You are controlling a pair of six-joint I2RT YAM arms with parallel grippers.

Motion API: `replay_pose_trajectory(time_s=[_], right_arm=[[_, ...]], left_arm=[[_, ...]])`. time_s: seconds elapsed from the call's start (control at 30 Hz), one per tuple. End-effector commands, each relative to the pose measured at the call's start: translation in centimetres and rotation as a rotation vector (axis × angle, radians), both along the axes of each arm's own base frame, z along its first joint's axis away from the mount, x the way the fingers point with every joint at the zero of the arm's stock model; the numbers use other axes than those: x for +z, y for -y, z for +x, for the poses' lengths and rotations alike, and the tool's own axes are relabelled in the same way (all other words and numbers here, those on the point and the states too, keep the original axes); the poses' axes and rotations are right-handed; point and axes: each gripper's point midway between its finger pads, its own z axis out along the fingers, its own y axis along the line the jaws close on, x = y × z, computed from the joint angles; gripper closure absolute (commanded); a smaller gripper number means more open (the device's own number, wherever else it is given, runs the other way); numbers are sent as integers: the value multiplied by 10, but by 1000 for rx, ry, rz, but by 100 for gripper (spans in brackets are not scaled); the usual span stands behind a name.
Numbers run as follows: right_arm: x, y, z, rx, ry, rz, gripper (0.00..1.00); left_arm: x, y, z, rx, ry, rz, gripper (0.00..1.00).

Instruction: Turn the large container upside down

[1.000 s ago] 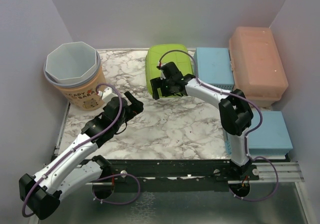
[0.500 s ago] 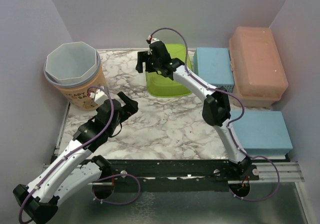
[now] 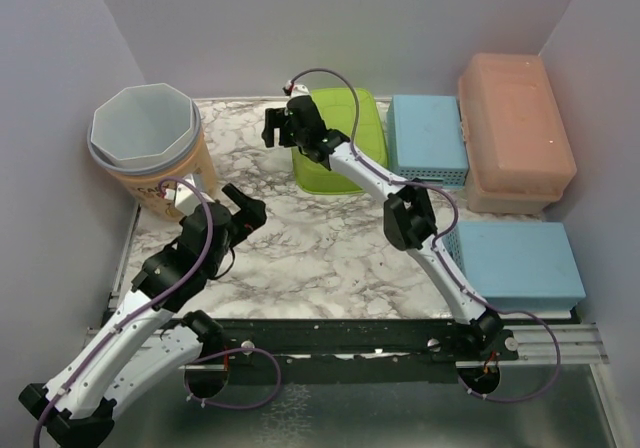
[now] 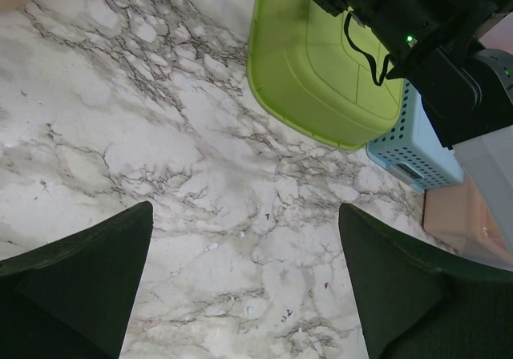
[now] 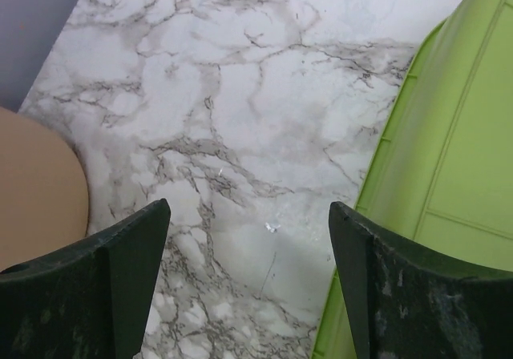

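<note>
Two grippers up, neither holding anything. Left gripper [image 3: 245, 205]: fingers spread wide, only marble table [image 3: 330, 238] between them in its wrist view. Right gripper [image 3: 270, 128]: fingers also apart, bare marble between.

I take the green bin as the container to flip. It lies upside down at the back of the table, mouth down. Already turned, by my reading.

The tub lies to the left of both grippers. The left wrist sits just beside the tub wall, but that gripper points away toward the green bin [image 3: 370, 133]; its camera catches only a sliver of tub at the top-left corner. The right gripper hangs over the open marble between bin and tub, with the tub wall at the left edge of its wrist view and the bin at the right.

Left arm is nearer the tub but faces away from it.
</note>
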Motion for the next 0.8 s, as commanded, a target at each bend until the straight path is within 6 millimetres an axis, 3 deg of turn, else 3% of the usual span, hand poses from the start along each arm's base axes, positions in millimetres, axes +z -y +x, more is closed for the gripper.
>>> replay_pose_trajectory(time_s=[0.0, 0.1, 0.4, 0.77], right_arm=[[-3, -7, 20, -151, 107, 17, 15], [-15, 7, 32, -276, 115, 5, 16], [-18, 32, 43, -370, 186, -108, 15], [9, 40, 46, -396, 201, -79, 14]], left_arm=[[-9, -5, 1, 19, -30, 41, 1], [-13, -2, 1, 6, -44, 42, 1], [-15, -2, 1, 2, -43, 45, 1], [-13, 0, 1, -10, -38, 44, 1]])
